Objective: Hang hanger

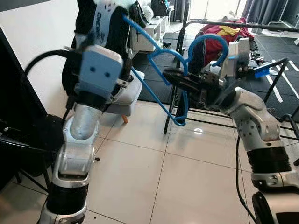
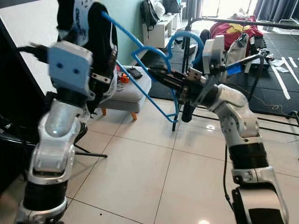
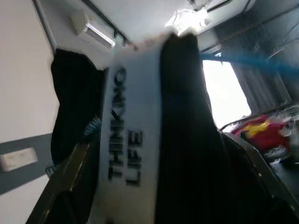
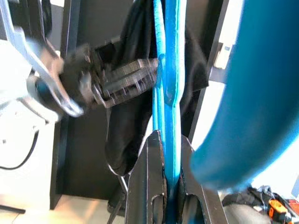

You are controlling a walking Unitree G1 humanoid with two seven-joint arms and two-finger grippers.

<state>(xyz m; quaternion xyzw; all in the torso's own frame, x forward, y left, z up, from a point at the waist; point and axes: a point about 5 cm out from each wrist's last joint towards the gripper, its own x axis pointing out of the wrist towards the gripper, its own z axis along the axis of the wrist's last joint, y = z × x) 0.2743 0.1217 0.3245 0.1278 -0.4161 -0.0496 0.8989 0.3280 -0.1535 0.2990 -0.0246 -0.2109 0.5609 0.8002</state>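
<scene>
A blue plastic hanger [image 1: 154, 96] hangs tilted in the air between my two arms. Its hook [image 1: 211, 39] curls near the right wrist. My right gripper [image 1: 169, 74] is shut on the hanger's bar [image 4: 170, 70], near the neck. A black and white garment [image 1: 105, 23] printed "THINKING LIFE" [image 3: 126, 140] drapes over the hanger's upper left end. My raised left gripper [image 4: 152, 67] is open at that cloth, right beside the blue bar. The garment hides the hanger's left tip.
A black clothes rack [image 1: 243, 24] with red and yellow clothes [image 1: 224, 32] stands behind the right arm. A grey stool [image 1: 128, 95] sits by the wall on the left. Dark stand legs [image 1: 18, 154] are at the far left. Pale tiled floor [image 1: 154, 177] lies ahead.
</scene>
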